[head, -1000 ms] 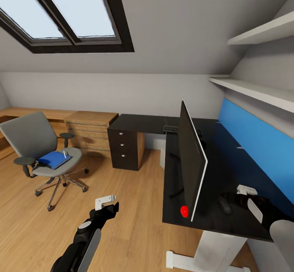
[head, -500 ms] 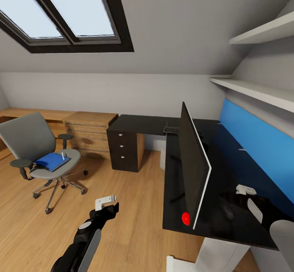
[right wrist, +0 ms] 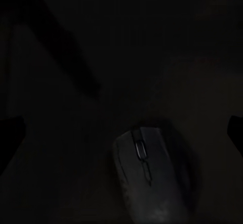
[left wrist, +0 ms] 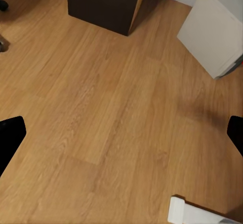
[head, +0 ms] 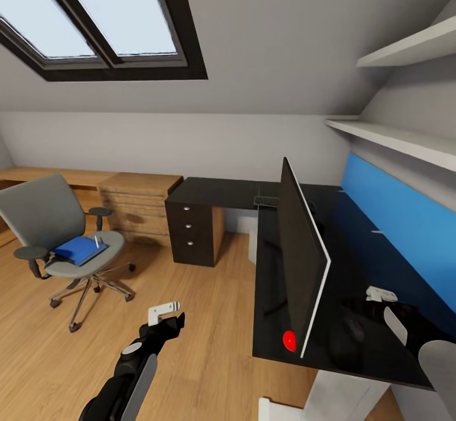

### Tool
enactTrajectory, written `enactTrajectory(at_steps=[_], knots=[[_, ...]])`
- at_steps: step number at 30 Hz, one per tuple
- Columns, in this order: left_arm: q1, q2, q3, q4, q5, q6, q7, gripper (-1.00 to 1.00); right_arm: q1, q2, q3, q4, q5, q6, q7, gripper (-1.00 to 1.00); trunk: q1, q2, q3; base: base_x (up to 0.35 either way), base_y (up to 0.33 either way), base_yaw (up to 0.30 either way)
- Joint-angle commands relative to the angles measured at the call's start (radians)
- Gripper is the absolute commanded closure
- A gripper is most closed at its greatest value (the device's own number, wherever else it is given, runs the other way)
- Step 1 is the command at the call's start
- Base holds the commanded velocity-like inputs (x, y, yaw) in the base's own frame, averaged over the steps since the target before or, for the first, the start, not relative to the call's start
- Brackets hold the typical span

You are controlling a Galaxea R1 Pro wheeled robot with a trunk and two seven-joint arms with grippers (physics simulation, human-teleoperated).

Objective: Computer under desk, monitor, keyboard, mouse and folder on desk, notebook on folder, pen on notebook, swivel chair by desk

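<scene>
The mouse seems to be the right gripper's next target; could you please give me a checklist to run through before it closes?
1. Mouse lies on the desk: ok.
2. Right gripper open, nothing held: ok.
3. Mouse centred between the gripper's fingertips: not ok, it sits too low in the right wrist view.
4. Monitor apart from the right gripper: ok.
5. Gripper's height above the mouse: cannot tell.

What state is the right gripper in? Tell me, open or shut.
Open: in the right wrist view both fingertips sit at opposite edges, empty, with the mouse lying untouched on the desk.
</scene>
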Motion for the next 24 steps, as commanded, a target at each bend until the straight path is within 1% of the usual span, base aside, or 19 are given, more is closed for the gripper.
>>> enactTrajectory(at_steps=[1, 10, 17, 24], knots=[[-0.001, -0.001, -0.003, -0.002, 0.01, 0.004, 0.009, -1.0, -0.001, 0.0, -0.006, -0.001, -0.001, 0.007, 0.003, -1.0, 0.004, -0.008, -0.005, 0.0, 0.0, 0.0], [-0.001, -0.012, -0.002, -0.004, 0.01, 0.004, 0.01, -1.0, 0.0, 0.0, -0.006, -0.001, 0.0, 0.008, 0.003, -1.0, 0.039, -0.071, -0.033, -0.005, 0.0, 0.0], [-0.001, -0.014, 0.0, -0.005, 0.01, 0.004, 0.009, -1.0, -0.001, 0.001, -0.006, -0.002, 0.0, 0.008, 0.003, -1.0, 0.065, -0.12, -0.055, -0.152, 0.0, 0.0], [-0.001, -0.014, 0.0, -0.006, 0.01, 0.004, 0.009, -1.0, -0.001, 0.001, -0.006, -0.001, 0.001, 0.007, 0.001, -1.0, 0.092, -0.169, -0.077, -0.035, 0.0, 0.0]])
